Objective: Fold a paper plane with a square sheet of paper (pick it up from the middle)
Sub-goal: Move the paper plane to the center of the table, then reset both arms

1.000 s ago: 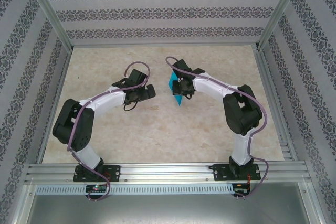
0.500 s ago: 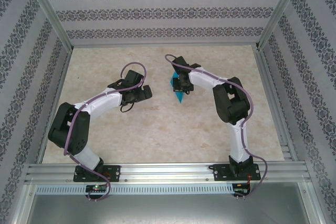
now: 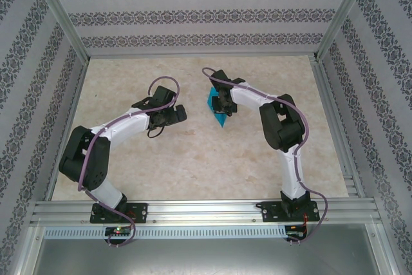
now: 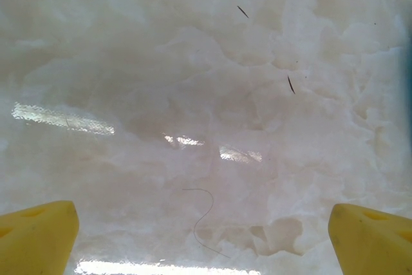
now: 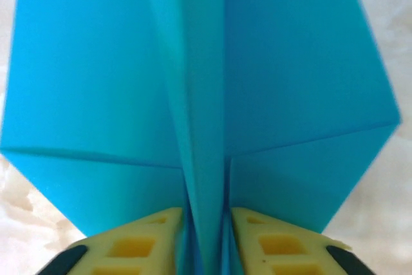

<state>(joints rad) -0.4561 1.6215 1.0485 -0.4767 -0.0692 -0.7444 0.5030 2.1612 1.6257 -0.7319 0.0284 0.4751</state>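
The turquoise sheet is folded into a paper plane (image 3: 212, 100) with lengthwise creases, lying just right of the table's middle. In the right wrist view the paper plane (image 5: 290, 62) spreads its wings flat, and its centre keel stands up between the yellow fingers (image 5: 138, 246). My right gripper (image 3: 223, 104) is over it with jaws slightly parted; thin gaps show on both sides of the keel at my right gripper (image 5: 207, 217). My left gripper (image 3: 181, 113) hovers to the left of the plane. In its wrist view my left gripper (image 4: 205, 223) is wide open over bare table.
The marble-patterned table top (image 3: 193, 159) is ringed by an aluminium frame (image 3: 206, 210) and patterned walls. Cables loop above both forearms.
My right jaws have parted from a tight pinch on the plane's keel, and the right arm has reached a little farther away. The left arm drew back slightly to the left.
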